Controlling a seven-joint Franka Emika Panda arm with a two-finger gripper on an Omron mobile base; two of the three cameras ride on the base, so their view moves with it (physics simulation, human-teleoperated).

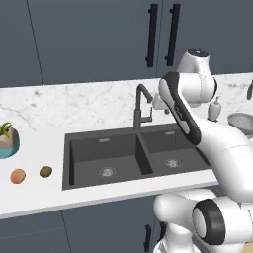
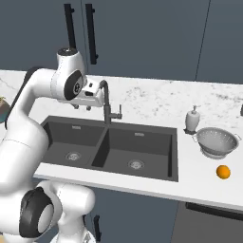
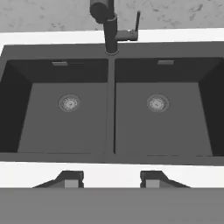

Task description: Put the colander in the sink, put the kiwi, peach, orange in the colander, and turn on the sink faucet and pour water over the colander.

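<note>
The dark double-basin sink lies below my gripper, which hovers above its near rim, open, with nothing between its fingers. At the back of the sink stands the sink faucet; no water is in view. The silvery colander sits on the counter right of the sink, and the orange lies just in front of it. The peach and the kiwi lie side by side on the counter left of the sink.
A white soap dispenser stands behind the colander, close to the sink's right back corner. A teal plant pot sits at the far left, behind the peach. Dark cabinets with black handles hang above the marble backsplash.
</note>
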